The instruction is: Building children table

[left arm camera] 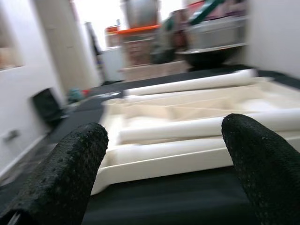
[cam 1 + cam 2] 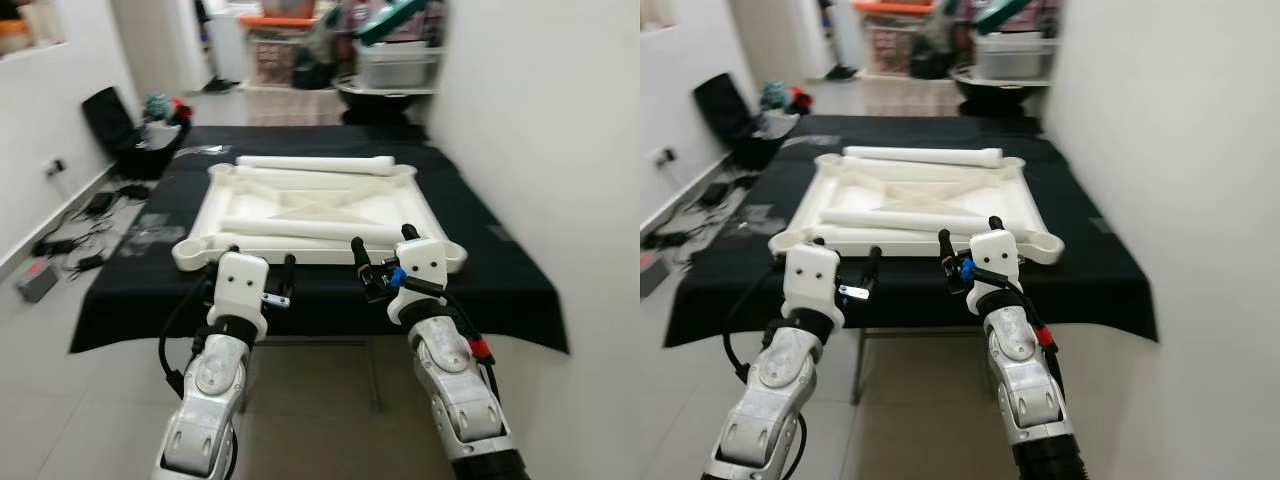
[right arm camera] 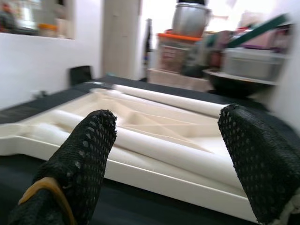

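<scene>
White tabletop (image 2: 300, 215) lies just beyond both spread-fingered grippers, left (image 2: 262, 272) and right (image 2: 382, 250)

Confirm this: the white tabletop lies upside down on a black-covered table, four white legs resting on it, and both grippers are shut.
Not quite. Both wrist views show the left gripper and right gripper open. The upside-down tabletop, black-covered table and four legs stand as stated.

You've got the cream plastic tabletop (image 2: 318, 205) lying upside down, ribbed underside up, flat on the black-covered table (image 2: 300, 290). Two white leg tubes rest across its far edge, another two leg tubes lie inside near the front.
</scene>
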Controlling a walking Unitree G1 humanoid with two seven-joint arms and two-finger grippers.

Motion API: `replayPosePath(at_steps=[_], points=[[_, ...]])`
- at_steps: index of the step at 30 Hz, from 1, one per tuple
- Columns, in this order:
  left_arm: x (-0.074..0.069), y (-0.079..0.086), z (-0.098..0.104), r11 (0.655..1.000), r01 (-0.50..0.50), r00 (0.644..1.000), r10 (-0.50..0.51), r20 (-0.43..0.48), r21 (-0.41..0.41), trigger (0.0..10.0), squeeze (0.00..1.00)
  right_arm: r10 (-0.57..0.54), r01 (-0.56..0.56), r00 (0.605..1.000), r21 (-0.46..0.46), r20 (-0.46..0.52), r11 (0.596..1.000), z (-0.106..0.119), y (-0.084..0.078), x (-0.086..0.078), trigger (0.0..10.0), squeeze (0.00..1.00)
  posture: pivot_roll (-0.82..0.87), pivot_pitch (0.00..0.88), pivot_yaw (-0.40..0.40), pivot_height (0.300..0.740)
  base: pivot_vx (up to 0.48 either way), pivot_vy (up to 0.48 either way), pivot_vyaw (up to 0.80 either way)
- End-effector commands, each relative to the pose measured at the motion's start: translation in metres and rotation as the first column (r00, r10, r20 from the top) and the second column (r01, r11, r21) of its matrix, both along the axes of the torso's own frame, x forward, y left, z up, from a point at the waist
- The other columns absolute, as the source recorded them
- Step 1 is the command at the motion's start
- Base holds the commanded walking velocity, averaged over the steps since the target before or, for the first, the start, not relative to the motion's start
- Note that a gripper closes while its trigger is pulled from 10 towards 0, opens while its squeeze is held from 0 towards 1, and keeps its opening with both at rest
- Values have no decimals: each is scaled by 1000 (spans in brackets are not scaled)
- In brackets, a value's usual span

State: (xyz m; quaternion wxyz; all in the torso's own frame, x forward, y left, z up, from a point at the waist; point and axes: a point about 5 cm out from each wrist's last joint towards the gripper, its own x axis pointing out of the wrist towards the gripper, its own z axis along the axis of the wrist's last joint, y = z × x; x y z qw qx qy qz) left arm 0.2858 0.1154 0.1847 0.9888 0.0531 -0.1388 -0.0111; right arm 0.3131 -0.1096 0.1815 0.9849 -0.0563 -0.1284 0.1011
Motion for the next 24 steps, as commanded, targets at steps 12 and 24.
replayPosePath(at_steps=[12,24], points=[[2,6,1,1000,-23,999,23,-22,9,10000,0,-47,47,999,9,24,999,14,-11,9,10000,0,17,0,-37,740,163,0,0],[2,5,1,1000,-23,999,23,-24,14,10000,0,-75,74,997,25,23,997,14,-15,8,10000,0,17,0,-36,740,289,0,-91]])
